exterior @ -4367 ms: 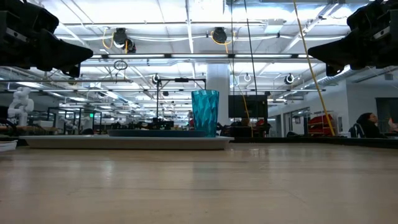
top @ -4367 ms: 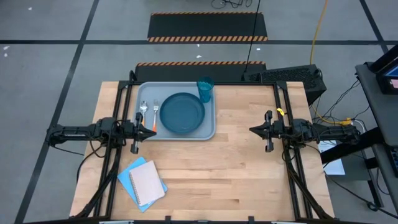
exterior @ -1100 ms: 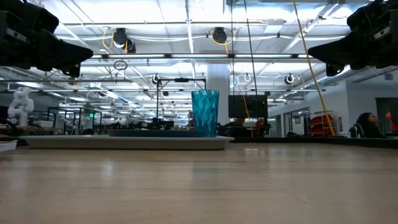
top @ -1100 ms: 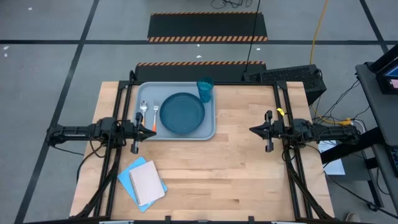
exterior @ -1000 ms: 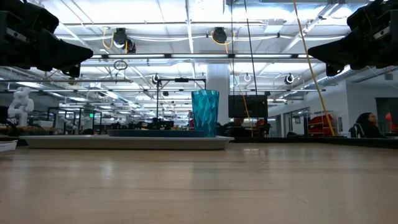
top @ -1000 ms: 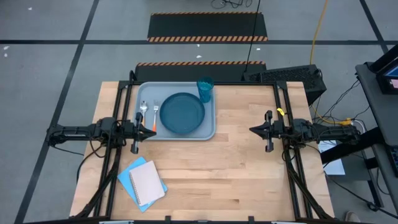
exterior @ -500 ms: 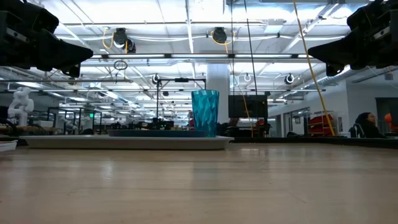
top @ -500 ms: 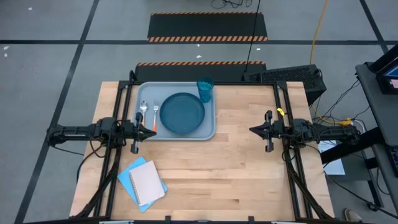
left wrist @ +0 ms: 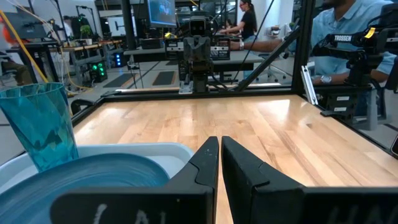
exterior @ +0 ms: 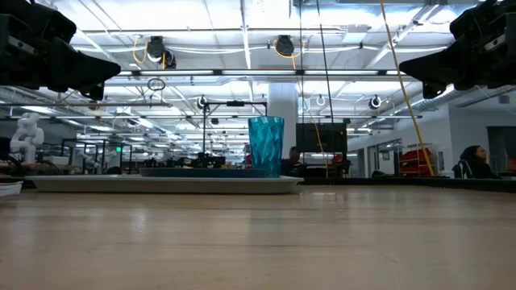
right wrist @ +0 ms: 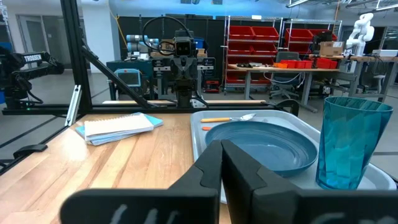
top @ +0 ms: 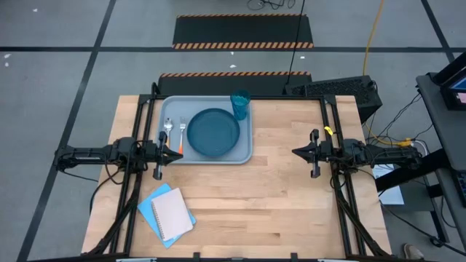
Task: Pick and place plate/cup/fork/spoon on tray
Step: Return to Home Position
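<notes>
Tray: the light grey-blue tray (top: 246, 149) lay at the far left part of the wooden table (top: 277, 196), carrying all four pieces.
Plate: the teal-blue plate (top: 213, 132) sat in the middle of the tray; the low view showed it only as a thin dark line above the tray's rim.
Cup: the cup (top: 240, 104) stood upright at the tray's far right corner, just beside the plate; the low and right wrist views showed its full height and taper.
Fork and spoon: the fork (top: 182, 133) and spoon (top: 167, 129) lay side by side along the tray's left edge, spoon outermost; the high view separated them, while the right wrist view gave the spoon's metal bowl and two orange handles beyond the plate.
Left gripper: the left gripper (top: 179, 151) hung clenched and empty at the tray's near left corner; its wrist view showed the fingers all but touching, to the right of the plate.
Right gripper: the right gripper (top: 295, 152) waited closed on nothing over bare wood, well apart from the tray.
Notebook: a blue-and-white notebook (top: 169, 212) lay near the table's front left, clear from above.
</notes>
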